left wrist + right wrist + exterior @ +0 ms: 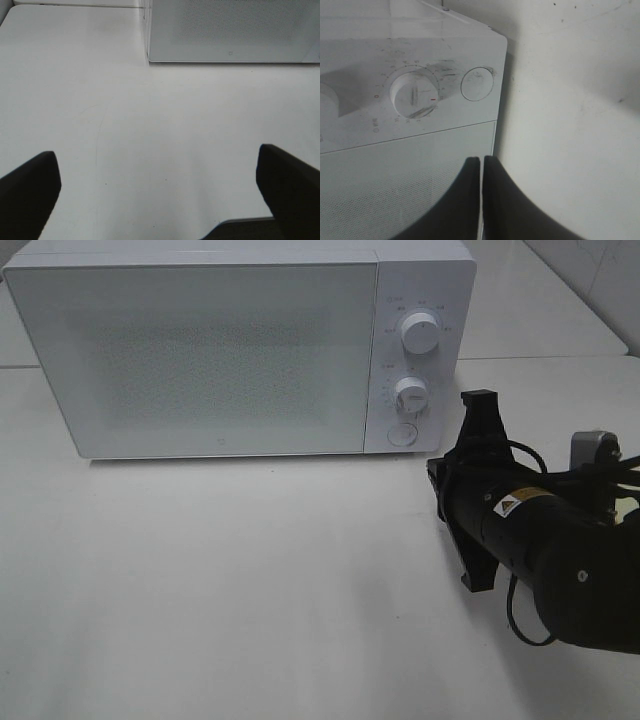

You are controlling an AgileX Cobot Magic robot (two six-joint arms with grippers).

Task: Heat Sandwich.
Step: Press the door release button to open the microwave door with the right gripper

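While the right claw [481, 160] is pressed together on nothing, pointing at the microwave [200, 350] near its round button [477, 84], the left claw [156, 152] is spread wide above the table [150, 115]. No view shows the sandwich, so its place relative to either claw cannot be told.

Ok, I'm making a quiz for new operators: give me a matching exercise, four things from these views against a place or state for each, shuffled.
Things:
1. left pincer
2. right pincer
3. microwave door
4. round button

Place or state:
A. just below the lower dial
B. fingers pressed together
C. shut, white and speckled
D. fingers wide apart

Pairs: 1-D, 2-B, 3-C, 4-A.
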